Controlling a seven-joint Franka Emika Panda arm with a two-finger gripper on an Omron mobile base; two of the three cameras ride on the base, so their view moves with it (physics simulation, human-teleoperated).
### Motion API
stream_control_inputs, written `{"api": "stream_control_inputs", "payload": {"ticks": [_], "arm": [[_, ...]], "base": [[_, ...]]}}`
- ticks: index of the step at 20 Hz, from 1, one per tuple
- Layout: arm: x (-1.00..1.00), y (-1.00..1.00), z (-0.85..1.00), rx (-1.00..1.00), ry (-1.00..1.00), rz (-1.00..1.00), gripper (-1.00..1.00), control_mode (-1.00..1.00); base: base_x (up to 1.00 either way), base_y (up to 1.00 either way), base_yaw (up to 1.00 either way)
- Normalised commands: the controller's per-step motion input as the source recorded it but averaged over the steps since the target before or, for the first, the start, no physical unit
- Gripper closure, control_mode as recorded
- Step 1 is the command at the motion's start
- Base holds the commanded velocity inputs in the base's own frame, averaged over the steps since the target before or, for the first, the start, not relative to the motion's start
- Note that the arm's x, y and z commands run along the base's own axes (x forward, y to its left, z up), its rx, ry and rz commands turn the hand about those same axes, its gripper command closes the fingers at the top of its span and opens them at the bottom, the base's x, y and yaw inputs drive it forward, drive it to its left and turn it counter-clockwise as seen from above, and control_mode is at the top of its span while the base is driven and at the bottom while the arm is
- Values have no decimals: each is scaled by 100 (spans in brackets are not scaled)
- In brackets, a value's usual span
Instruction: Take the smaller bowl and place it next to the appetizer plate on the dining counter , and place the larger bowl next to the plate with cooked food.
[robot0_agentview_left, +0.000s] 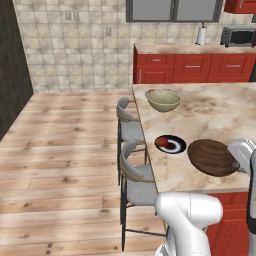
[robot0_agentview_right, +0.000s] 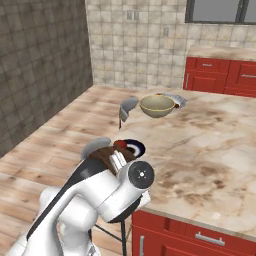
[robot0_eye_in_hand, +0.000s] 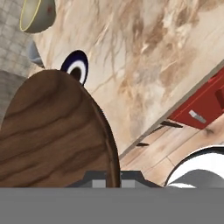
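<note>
The smaller bowl (robot0_agentview_left: 212, 157), dark brown wood with grain, hangs low over the dining counter (robot0_agentview_left: 210, 112), just right of the appetizer plate (robot0_agentview_left: 170, 144). My gripper (robot0_agentview_left: 241, 151) is shut on its rim at the right. In the hand view the smaller bowl (robot0_eye_in_hand: 52, 131) takes up the left half, with the appetizer plate (robot0_eye_in_hand: 75, 66) beyond it. The larger bowl (robot0_agentview_left: 163, 100), beige with a pale rim, stands at the counter's far left edge. Behind the larger bowl (robot0_agentview_right: 157, 105) shows part of the plate with cooked food (robot0_agentview_right: 178, 100).
Two grey-seated stools (robot0_agentview_left: 131, 127) (robot0_agentview_left: 136, 176) stand along the counter's left side over wooden floor. The counter's near edge and red cabinet front (robot0_eye_in_hand: 201, 107) lie close below the hand. A wall counter (robot0_agentview_left: 195, 62) with a toaster oven (robot0_agentview_left: 237, 36) is behind.
</note>
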Motion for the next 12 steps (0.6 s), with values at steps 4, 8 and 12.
{"api": "stream_control_inputs", "payload": {"ticks": [4,8,12], "arm": [[32,10,-53,-19,0,0,100,-100],[57,2,-33,-7,-3,0,100,-100],[57,0,-29,0,-1,0,100,-100]], "base": [[0,0,0],[0,0,0],[0,0,0]]}}
